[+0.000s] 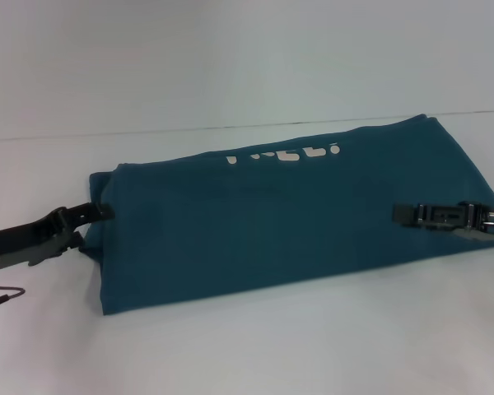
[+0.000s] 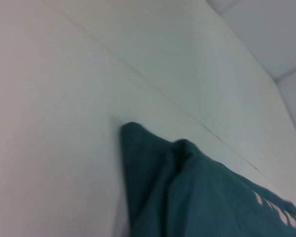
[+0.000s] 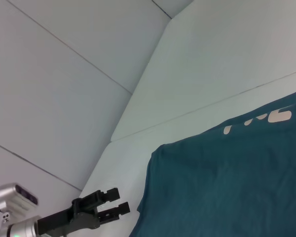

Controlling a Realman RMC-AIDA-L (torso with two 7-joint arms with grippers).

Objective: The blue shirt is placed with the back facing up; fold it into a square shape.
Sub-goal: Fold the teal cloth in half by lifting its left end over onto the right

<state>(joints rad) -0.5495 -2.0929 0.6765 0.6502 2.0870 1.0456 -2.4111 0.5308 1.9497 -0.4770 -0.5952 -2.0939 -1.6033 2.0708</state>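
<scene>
Blue shirt lies partly folded across the middle of the white table in the head view, a strip of white lettering showing along its upper edge. Left gripper at the frame's left, jaws spread with fingertips at the shirt's left edge. Right gripper at the right, over the cloth; cannot tell how its jaws stand.

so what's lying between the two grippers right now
Only the blue shirt: in the head view its folded cloth spans the whole stretch from the left gripper at one end to the right gripper at the other.
</scene>
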